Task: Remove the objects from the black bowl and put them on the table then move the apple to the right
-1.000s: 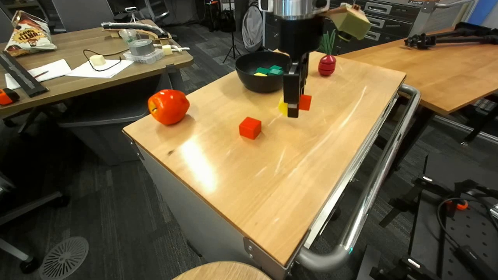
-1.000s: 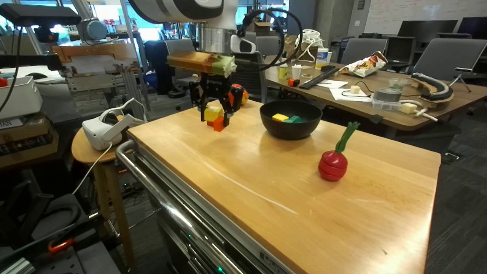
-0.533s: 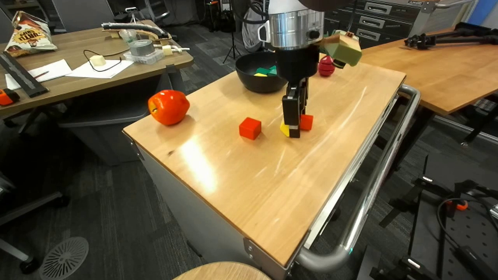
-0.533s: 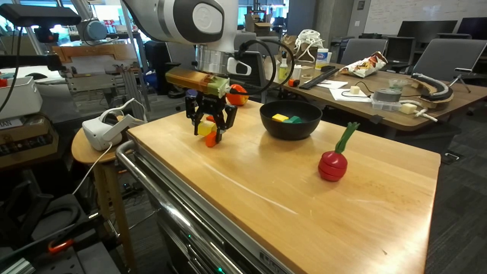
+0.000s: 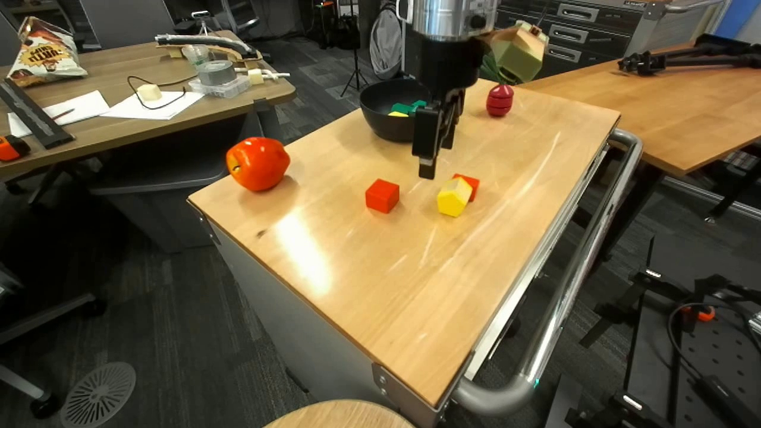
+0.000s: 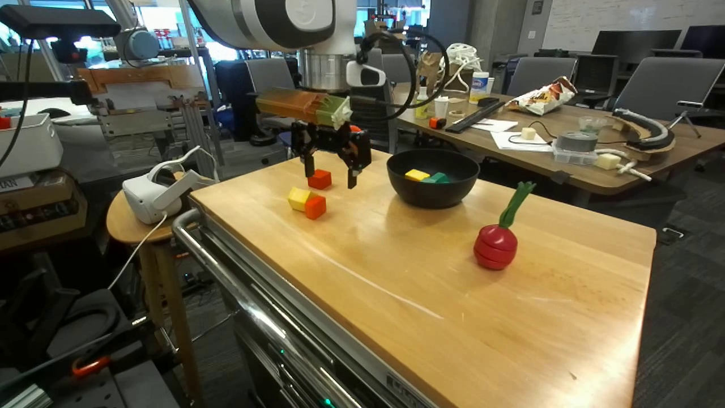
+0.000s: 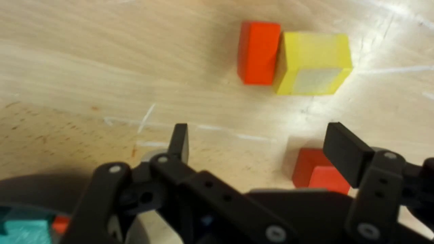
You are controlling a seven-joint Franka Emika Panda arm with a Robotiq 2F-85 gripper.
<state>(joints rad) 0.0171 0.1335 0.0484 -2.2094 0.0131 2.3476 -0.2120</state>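
My gripper [image 5: 437, 157] is open and empty above the table, as the wrist view [image 7: 262, 145] also shows. A yellow block [image 5: 453, 199] and a small red block [image 6: 315, 207] lie side by side on the table. A separate red cube [image 5: 382, 196] lies partly behind one finger in the wrist view [image 7: 313, 162]. The black bowl [image 6: 433, 195] holds a yellow block [image 6: 417, 175] and green blocks [image 5: 410, 109]. A bit of red [image 7: 61, 223] also shows there in the wrist view. The red apple [image 5: 257, 163] lies near the table's corner; my gripper mostly hides it in an exterior view [image 6: 355, 128].
A red radish-like toy [image 6: 495, 247] with green leaves stands on the table beyond the bowl. A metal rail [image 5: 571, 309] runs along one table edge. Another table [image 6: 566, 130] with a chip bag and tape stands nearby.
My gripper came down with the yellow and red blocks, let them go on the table, then rose and moved back toward the bowl, empty and open.
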